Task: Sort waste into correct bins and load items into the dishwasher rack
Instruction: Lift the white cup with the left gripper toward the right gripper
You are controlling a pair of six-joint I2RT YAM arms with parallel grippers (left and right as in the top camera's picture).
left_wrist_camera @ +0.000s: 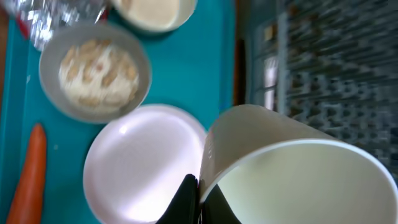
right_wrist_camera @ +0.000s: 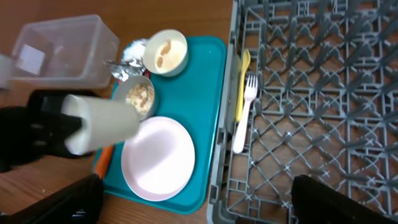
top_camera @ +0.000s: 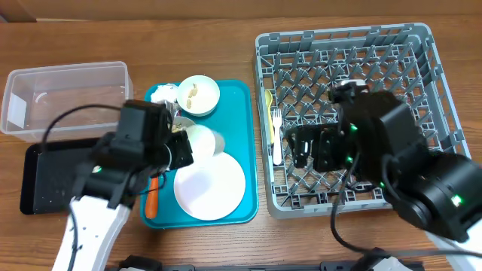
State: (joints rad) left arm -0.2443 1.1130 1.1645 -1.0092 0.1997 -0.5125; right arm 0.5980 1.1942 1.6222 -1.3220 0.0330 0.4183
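Observation:
My left gripper (top_camera: 183,147) is shut on the rim of the small white cup (left_wrist_camera: 292,168) and holds it on its side above the teal tray (top_camera: 239,98). The cup also shows in the right wrist view (right_wrist_camera: 102,124). On the tray lie the round plate (top_camera: 209,187), a bowl with beige scraps (left_wrist_camera: 96,71), a second bowl (top_camera: 198,94), the carrot piece (top_camera: 153,197), the white napkin (top_camera: 161,94) and the foil wrapper (left_wrist_camera: 50,15). The white fork (top_camera: 276,137) and yellow spoon (top_camera: 269,111) lie in the grey rack (top_camera: 422,68). My right gripper (top_camera: 309,147) is open and empty over the rack's left part.
The clear tub (top_camera: 64,94) stands at the far left, with the black tray (top_camera: 45,181) in front of it. The rack's near-left corner (right_wrist_camera: 292,199) sits close to the teal tray's right edge.

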